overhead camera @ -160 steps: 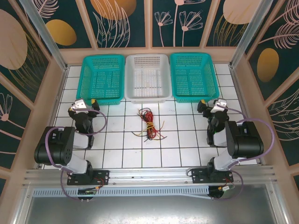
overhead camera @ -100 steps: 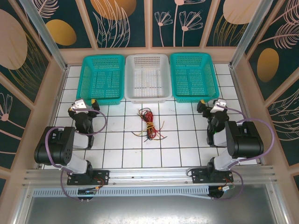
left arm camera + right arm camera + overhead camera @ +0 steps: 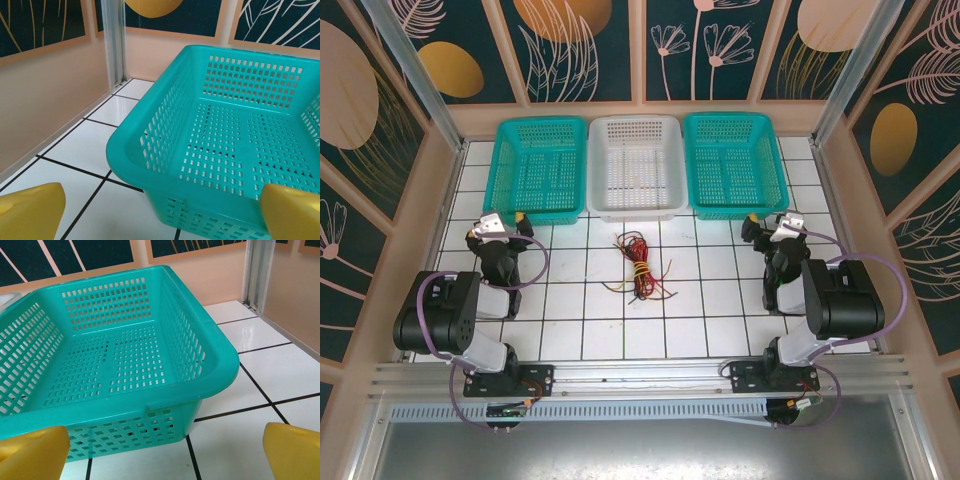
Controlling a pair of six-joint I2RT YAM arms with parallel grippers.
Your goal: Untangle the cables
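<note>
Cables (image 3: pixel 640 266) lie bundled inboard of left gripper (image 3: pixel 506 222) and right gripper (image 3: pixel 766 226), long axis near-to-far; neither arm clearly nearer; both jaws wide, empty.

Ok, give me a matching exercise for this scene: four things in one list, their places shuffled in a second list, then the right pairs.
Things
1. cables
2. white basket
3. left gripper
4. right gripper

Places
A. just in front of the right teal basket
B. middle of the back row
C. just in front of the left teal basket
D. centre of the tiled table

Pairs: 1-D, 2-B, 3-C, 4-A
</note>
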